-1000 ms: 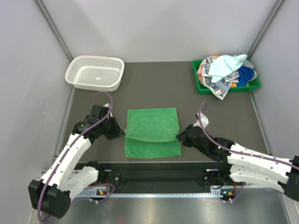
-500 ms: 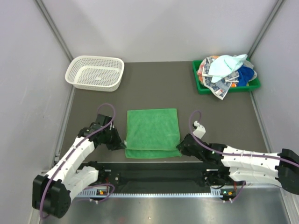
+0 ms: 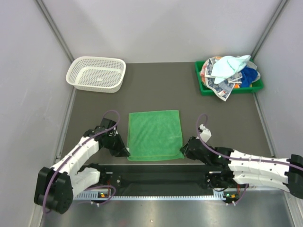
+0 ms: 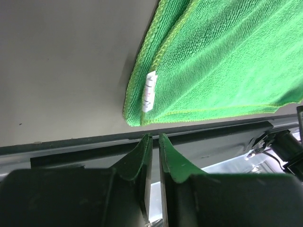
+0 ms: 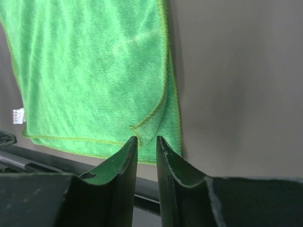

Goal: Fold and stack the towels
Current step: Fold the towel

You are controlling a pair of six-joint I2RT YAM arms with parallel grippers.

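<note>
Bright green towel (image 3: 155,135) lies flat, folded double, at the worktop's near edge between your two arms; one fold looks done. Your left pincer (image 4: 155,137) sits just off the towel's near-left corner and your right pincer (image 5: 147,139) at its near-right corner, each with jaws a narrow slit apart and gripping nothing. Left for you: any further fold here, then the other towels (image 3: 229,71) heaped in the green tray (image 3: 204,89) at the far-right corner, none folded or stacked yet.

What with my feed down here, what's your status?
Left fingers slightly apart, empty; right fingers the same. Green towel folded flat between them. Other towels heaped in tray, nothing in the way.
</note>
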